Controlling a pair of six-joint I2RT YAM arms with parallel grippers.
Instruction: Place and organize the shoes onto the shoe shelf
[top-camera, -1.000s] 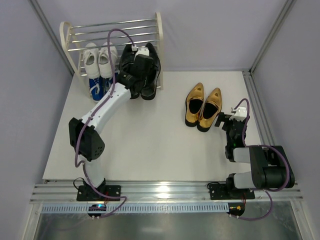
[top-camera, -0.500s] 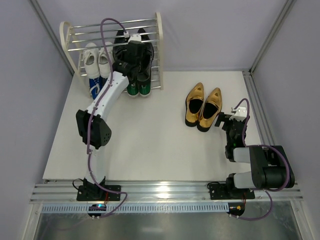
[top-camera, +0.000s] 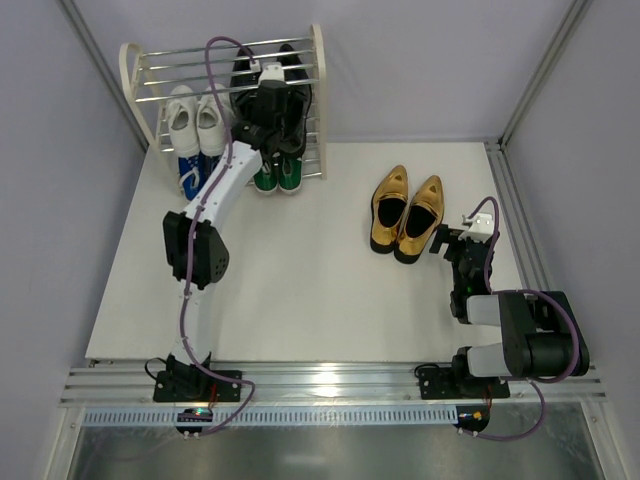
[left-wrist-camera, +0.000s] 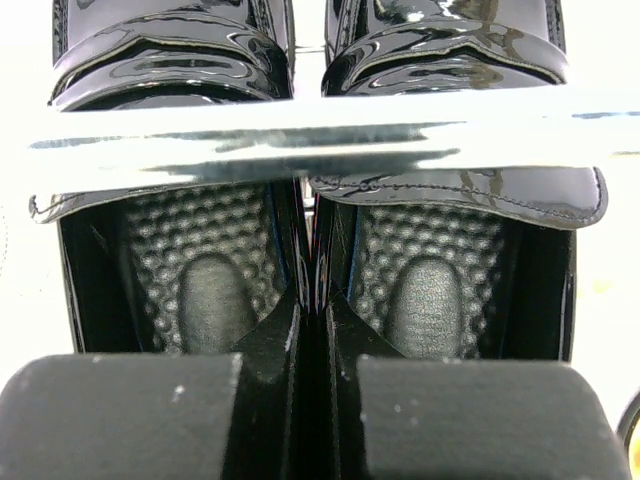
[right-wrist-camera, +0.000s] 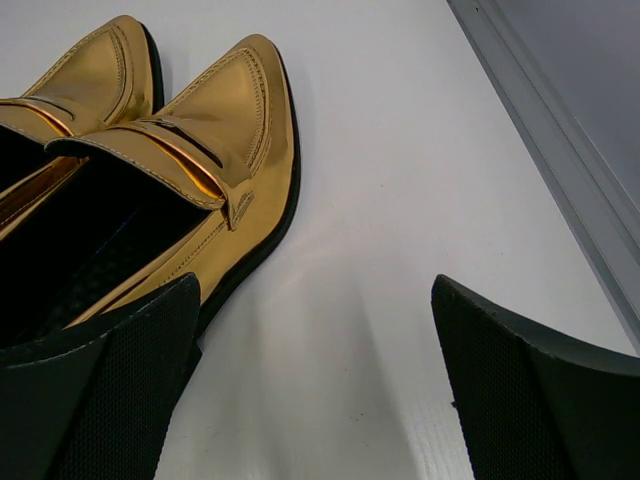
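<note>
Left end effector (left-wrist-camera: 322, 395): clenched on the black loafers (top-camera: 270, 72), the two touching inner walls pinched together between the fingers.
Black loafers, position: on an upper tier of the shoe shelf (top-camera: 128, 62), right-hand half, toes toward the back wall. One chrome rod crosses in front of the insteps in the left wrist view.
Step in hand: judged to be setting the pair down on the rods, with release not yet made.
Right end effector (right-wrist-camera: 315, 300): released, jaws spread wide, nothing between them.
Gold shoes (top-camera: 407, 215): on the table (top-camera: 300, 290), side by side and touching, well apart from the shelf.
Key relation: the gold shoes lie just ahead and to the left of the right end effector. Their long axis runs from near to far, toes away from the arm bases, and the right arm is much the nearer.
Other pairs: white sneakers (top-camera: 197, 120) above blue sneakers (top-camera: 192, 172) on the left half, and green sneakers (top-camera: 272, 178) under the loafers.
Materials: glossy patent uppers and dimpled insoles (loafers), mirror-like pointed uppers (gold shoes), thin round rods in cream rounded end frames (shelf).
</note>
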